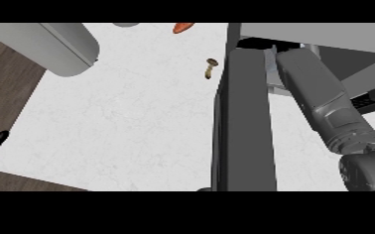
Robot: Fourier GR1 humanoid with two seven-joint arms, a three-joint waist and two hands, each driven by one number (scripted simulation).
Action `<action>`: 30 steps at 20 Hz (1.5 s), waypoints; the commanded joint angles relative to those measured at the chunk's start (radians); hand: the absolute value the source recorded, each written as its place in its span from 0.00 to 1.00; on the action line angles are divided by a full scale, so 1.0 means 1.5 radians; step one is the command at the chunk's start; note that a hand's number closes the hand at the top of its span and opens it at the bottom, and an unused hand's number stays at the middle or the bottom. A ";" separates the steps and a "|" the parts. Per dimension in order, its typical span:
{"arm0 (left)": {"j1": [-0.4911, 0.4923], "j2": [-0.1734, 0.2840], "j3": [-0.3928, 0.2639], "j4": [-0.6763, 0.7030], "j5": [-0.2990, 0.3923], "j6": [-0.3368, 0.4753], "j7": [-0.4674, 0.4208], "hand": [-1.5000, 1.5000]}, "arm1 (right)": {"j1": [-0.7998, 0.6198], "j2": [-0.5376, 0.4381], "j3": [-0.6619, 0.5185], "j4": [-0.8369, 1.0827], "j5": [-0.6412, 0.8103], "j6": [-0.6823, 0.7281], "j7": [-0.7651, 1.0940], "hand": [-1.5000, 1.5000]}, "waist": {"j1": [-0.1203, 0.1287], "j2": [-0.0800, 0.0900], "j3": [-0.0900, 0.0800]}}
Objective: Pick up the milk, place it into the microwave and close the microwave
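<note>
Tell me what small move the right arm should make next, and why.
Probably draw the right forearm back out of the microwave. It reaches past the open door into the cavity, so the door cannot swing shut. The milk is partly visible; it is inside.

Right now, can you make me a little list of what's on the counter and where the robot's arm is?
counter: white, marbled
microwave door: open, seen edge-on
right forearm: reaching into the microwave
milk: partly visible
mushroom: on the counter, left of the door
orange item: at the far edge, partly cut off
</note>
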 commanded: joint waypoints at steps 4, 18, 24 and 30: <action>0.020 -0.044 -0.035 0.007 -0.052 -0.019 -0.015 0.00 | 0.011 -0.014 -0.004 0.001 -0.002 0.032 -0.005 0.00 | -0.022 -0.018 -0.002; 0.041 -0.083 -0.137 0.062 -0.130 -0.147 -0.060 0.00 | 0.125 0.000 -0.072 -0.017 -0.086 0.304 -0.146 0.00 | -0.070 -0.039 -0.002; 0.018 -0.118 -0.193 0.097 -0.229 -0.169 -0.069 0.00 | 0.195 0.041 -0.092 -0.018 -0.121 0.417 -0.192 0.00 | -0.096 -0.050 -0.003; -0.039 -0.148 -0.213 0.147 -0.345 -0.144 -0.117 0.00 | 0.270 0.093 -0.075 -0.048 -0.133 0.456 -0.214 0.00 | -0.119 -0.061 -0.005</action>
